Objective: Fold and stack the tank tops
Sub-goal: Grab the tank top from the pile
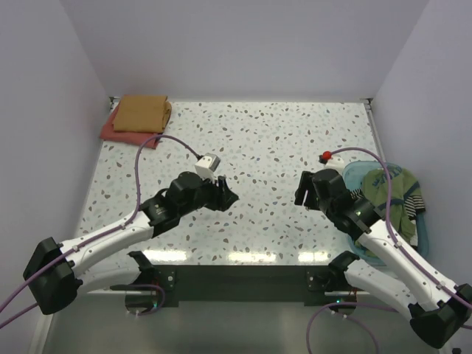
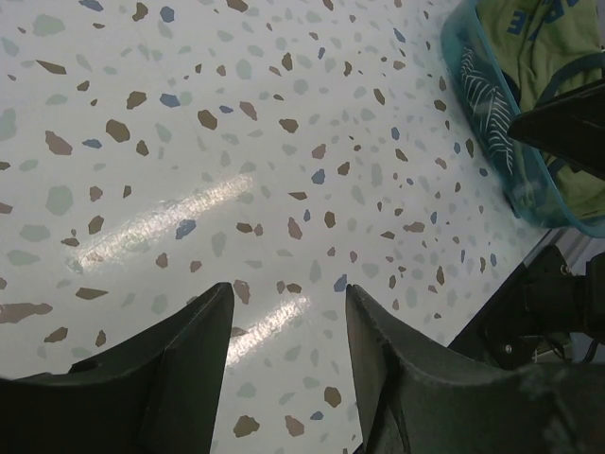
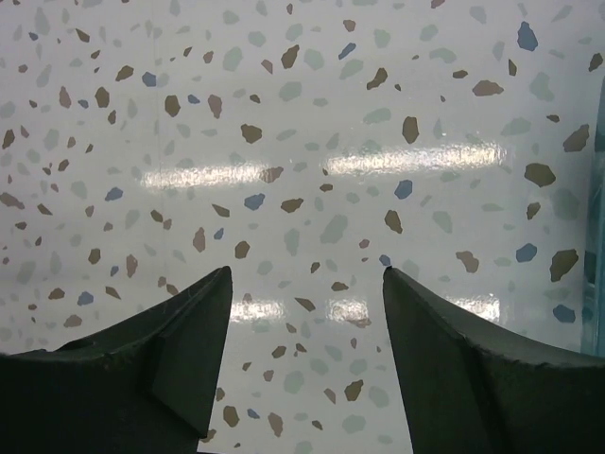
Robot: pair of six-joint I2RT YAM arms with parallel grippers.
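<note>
— How far has the robot got with the tank tops?
— About halfway, by the look of it. The mustard top [image 1: 142, 112] lies folded on the red top [image 1: 116, 133] at the far left corner of the table [image 1: 280, 133], so the stack is begun
— And the rest?
— The olive green top [image 1: 394, 193] and the striped top [image 1: 415, 210] sit crumpled in the blue basket [image 1: 354, 175] at the right edge, not yet folded
— Are the arms carrying anything?
— No. The left gripper [image 1: 221, 195] and the right gripper [image 1: 301, 193] hover over the table near the middle, jaws partly open with nothing between them. One of them probably has to reach right into the basket for the next top
</note>
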